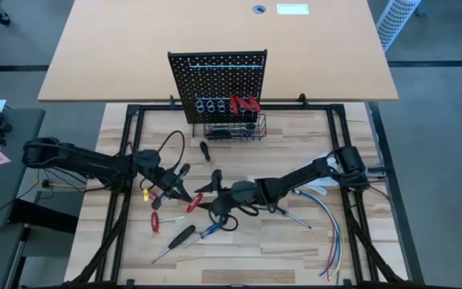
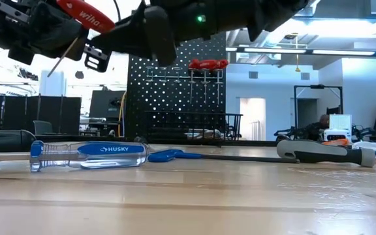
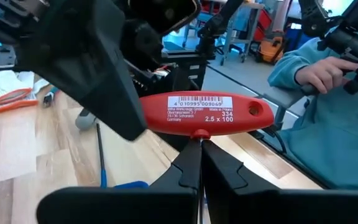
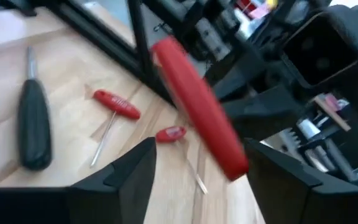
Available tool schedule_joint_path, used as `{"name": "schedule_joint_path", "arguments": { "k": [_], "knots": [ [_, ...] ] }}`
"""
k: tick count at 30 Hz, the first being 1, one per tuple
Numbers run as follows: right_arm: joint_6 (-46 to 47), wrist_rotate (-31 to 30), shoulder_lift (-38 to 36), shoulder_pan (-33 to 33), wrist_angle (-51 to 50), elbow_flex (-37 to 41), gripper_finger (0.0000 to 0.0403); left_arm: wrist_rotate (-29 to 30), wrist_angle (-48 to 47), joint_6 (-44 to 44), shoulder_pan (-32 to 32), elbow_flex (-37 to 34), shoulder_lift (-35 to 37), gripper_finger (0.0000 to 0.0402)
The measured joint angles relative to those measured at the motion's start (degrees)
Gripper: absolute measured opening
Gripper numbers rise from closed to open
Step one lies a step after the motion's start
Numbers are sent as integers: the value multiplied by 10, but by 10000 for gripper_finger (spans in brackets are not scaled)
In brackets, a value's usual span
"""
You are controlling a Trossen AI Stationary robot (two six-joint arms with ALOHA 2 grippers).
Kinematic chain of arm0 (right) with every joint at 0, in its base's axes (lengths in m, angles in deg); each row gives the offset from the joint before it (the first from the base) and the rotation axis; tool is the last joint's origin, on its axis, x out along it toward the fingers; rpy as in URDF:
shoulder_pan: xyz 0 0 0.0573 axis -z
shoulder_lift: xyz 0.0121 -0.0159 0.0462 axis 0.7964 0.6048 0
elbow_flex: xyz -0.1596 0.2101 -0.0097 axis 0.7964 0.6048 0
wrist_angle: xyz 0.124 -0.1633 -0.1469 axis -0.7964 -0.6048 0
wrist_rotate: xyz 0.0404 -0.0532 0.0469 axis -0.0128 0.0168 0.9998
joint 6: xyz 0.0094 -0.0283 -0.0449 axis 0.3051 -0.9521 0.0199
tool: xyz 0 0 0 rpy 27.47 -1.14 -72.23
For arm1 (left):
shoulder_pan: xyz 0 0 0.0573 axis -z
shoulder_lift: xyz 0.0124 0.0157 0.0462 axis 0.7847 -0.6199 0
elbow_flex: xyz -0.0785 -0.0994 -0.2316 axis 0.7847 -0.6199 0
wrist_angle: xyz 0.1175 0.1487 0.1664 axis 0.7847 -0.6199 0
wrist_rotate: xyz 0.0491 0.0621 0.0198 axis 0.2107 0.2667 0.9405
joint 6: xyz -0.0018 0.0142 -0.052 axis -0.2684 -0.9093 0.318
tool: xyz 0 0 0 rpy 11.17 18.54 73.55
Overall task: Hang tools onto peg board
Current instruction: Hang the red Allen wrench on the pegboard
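Note:
A red T-handle hex key (image 1: 194, 201) hangs above the table's middle, with my left gripper (image 3: 197, 148) shut on it. My right gripper (image 4: 197, 165) is open and faces it from the table's right. Its two fingers stand on either side of the red handle (image 4: 197, 112). The black peg board (image 1: 217, 80) stands upright at the far middle. Red T-handle keys hang on it, and the wire basket (image 1: 235, 128) sits at its base. Loose on the table lie a red T-handle key (image 1: 155, 221), a black screwdriver (image 1: 180, 237) and a blue screwdriver (image 2: 87, 155). My left gripper pinches the key's thin metal shaft (image 3: 199, 140) between its two fingertips, right below the red handle (image 3: 207, 112). The fingers reach in about level from the table's left. The handle lies crosswise beyond the fingertips, tilted and clear of the table. My right gripper: I cannot tell whether its fingers touch the handle.
A bundle of coloured wires (image 1: 331, 233) lies at the right, and another black screwdriver (image 1: 204, 150) lies near the basket. A grey-handled tool (image 2: 318, 151) lies near the front. A person's hand and teal sleeve (image 3: 319, 71) show beyond the table.

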Motion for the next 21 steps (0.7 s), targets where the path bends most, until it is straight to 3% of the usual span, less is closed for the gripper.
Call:
{"name": "schedule_joint_path", "arguments": {
  "k": [8,14,21],
  "knots": [
    [20,-8,-5,-7,-7,-7,139,19,-7,0,0,0,0,0],
    [97,-22,-5,-7,-22,-7,43,29,-19,-19,0,0,0,6],
    [157,-141,-65,-22,-180,-20,42,128,-148,-63,-19,1,1,89]
  ]
}}
